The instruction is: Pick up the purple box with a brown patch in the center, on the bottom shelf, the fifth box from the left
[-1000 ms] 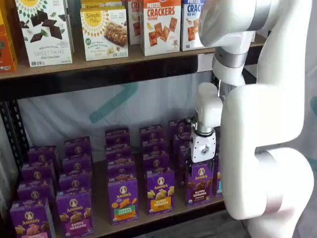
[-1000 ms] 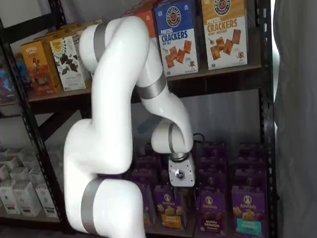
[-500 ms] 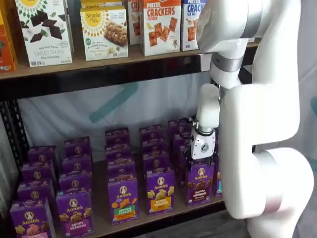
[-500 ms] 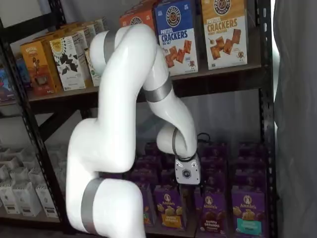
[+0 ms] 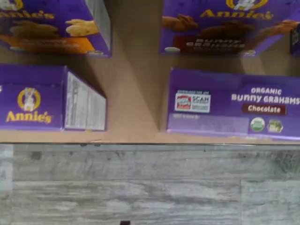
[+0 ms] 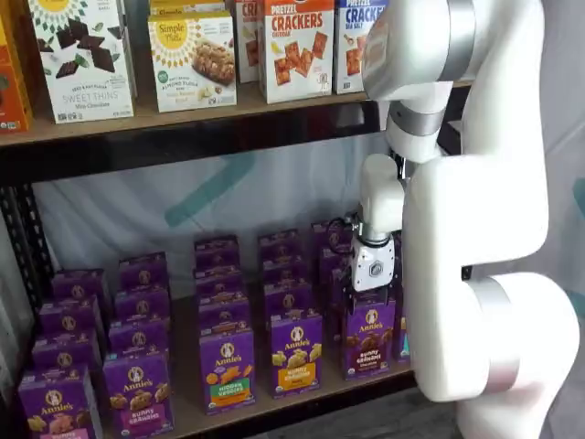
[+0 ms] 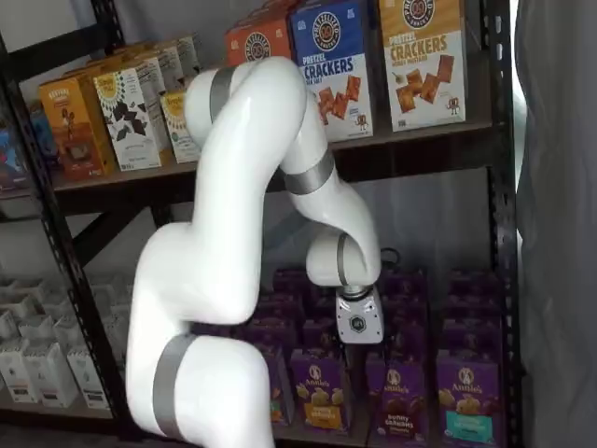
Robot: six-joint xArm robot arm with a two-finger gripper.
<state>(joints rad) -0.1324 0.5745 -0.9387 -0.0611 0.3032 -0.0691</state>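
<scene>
The purple box [image 6: 368, 337], an Annie's bunny grahams carton with dark brown snacks, stands at the front of the bottom shelf [image 6: 186, 402]. It also shows in a shelf view [image 7: 396, 399]. The wrist view shows its purple top panel [image 5: 234, 107] reading "Bunny Grahams Chocolate", at the edge of the tan shelf board [image 5: 136, 93]. My gripper [image 6: 373, 300] hangs straight above this box, its white body close over the carton's top. In a shelf view the gripper [image 7: 361, 351] sits a little left of the box. The fingers are dark against the cartons and a wide gap shows between them.
Rows of similar purple Annie's cartons fill the shelf, including one with a yellow band [image 6: 295, 355] and one with a green band [image 6: 228, 370] to the left. A teal-banded carton [image 7: 466, 401] stands to the right. Cracker boxes [image 6: 295, 46] sit on the shelf above. Grey floor [image 5: 150, 187] lies below.
The arm's upper links have swung to the right. The gripper has shifted slightly sideways along the shelf and stays just above the front row.
</scene>
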